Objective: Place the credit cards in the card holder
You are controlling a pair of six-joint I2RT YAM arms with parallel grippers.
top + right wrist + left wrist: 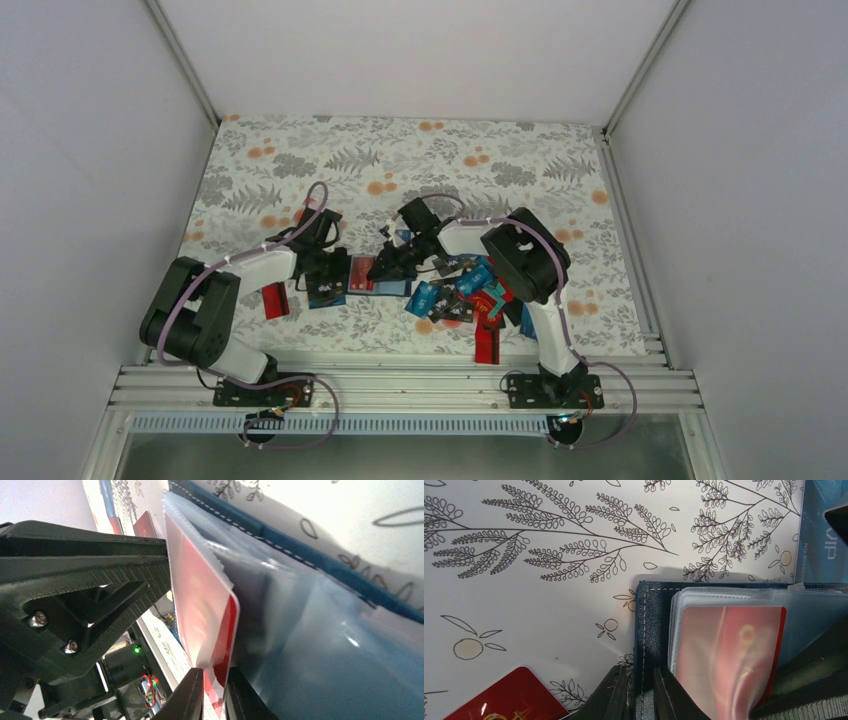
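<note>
The navy card holder [328, 291] lies open on the floral table between my two grippers. In the left wrist view my left gripper [640, 674] is shut on the stitched navy cover edge [647, 625], pinning it down. A red credit card [729, 655] sits partly inside a clear sleeve of the holder. My right gripper [214, 676] is shut on that red card's [220, 630] outer end, which sticks out of the sleeve [320, 645]. In the top view my left gripper [325, 262] and right gripper [385, 266] meet over the holder. More credit cards [462, 297] lie piled under the right arm.
A loose red card [275, 300] lies left of the holder, also showing in the left wrist view [509, 698]. Another red card [487, 345] lies near the front rail [400, 375]. A blue card [821, 530] lies just beyond the holder. White walls enclose the table.
</note>
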